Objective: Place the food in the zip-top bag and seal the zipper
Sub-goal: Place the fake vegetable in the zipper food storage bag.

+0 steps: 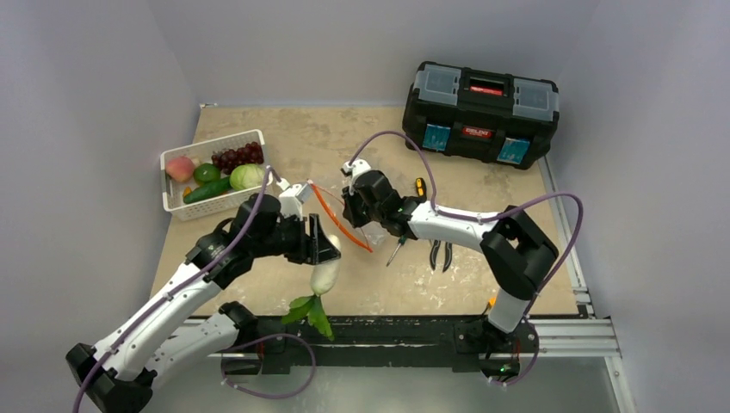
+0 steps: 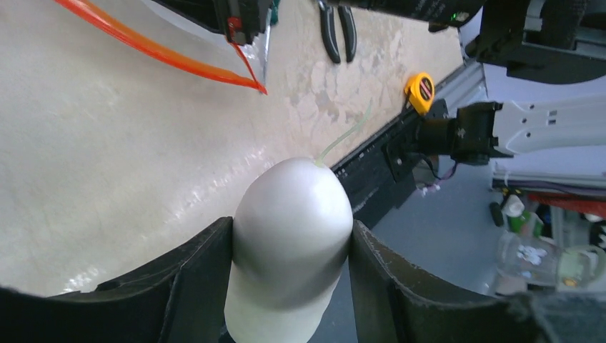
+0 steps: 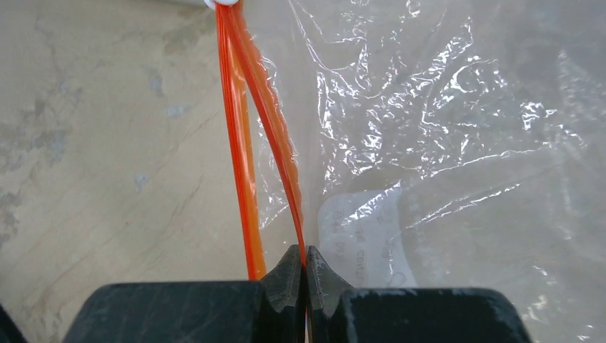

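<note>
step in hand: loading food into the zip-top bag (image 3: 443,143), probably the first item (nothing shows through the clear film in the right wrist view)
left gripper (image 1: 320,243): clamped on a white radish (image 2: 293,214), one finger on each flank; the rounded root end sticks out past the fingertips and the green leaves (image 1: 312,311) hang toward the near edge of the table (image 1: 284,138)
right gripper (image 3: 306,268): jaws together, pinching one lip of the bag's mouth and holding it up off the table
bag position: middle of the table, just right of the radish, mouth turned left toward it
zipper (image 3: 246,179): unsealed; its two orange strips run side by side with only a narrow gap, one strip held and the other free beside it
remaining food: peach (image 1: 179,167), green round fruit (image 1: 206,173), grape bunch (image 1: 238,156), cabbage (image 1: 247,176) and cucumber (image 1: 207,191) sit in the white basket (image 1: 211,143) at the far left, well apart from the bag
bystanders: pliers (image 1: 441,254) and a screwdriver (image 1: 396,249) lie right of the bag
next move: steer the root end right, into the gap between the strips; the gap looks slim, so the held lip likely needs pulling away from the free one first, and the radish should go deep enough that its leaves clear the strips before the left fingers let go
</note>
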`<move>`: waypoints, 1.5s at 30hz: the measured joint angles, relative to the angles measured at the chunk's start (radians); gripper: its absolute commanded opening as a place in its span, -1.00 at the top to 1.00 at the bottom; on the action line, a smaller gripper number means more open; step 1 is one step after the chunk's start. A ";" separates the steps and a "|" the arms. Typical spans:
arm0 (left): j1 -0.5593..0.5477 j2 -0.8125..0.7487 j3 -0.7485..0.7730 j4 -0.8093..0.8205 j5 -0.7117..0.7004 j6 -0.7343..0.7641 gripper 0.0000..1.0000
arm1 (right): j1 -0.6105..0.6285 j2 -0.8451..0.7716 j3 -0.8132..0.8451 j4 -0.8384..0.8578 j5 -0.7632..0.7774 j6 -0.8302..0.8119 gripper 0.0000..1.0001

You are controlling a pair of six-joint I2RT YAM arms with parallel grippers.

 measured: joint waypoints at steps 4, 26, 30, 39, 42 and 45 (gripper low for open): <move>0.030 0.039 -0.053 0.050 0.153 -0.053 1.00 | 0.000 0.019 -0.041 0.031 -0.081 0.033 1.00; 0.289 0.285 -0.126 0.322 0.513 -0.293 1.00 | 0.000 -0.190 -0.221 0.253 -0.174 0.058 1.00; 0.349 0.327 -0.116 0.322 0.515 -0.312 1.00 | 0.000 -0.209 -0.256 0.264 -0.197 0.056 1.00; 0.379 0.512 -0.053 0.332 0.531 -0.359 1.00 | -0.010 -0.245 -0.285 0.281 -0.209 0.027 1.00; 0.402 0.518 -0.054 0.348 0.528 -0.388 1.00 | -0.014 -0.260 -0.290 0.287 -0.211 0.019 1.00; 0.431 0.517 -0.065 0.409 0.514 -0.438 1.00 | -0.017 -0.267 -0.290 0.296 -0.221 0.013 1.00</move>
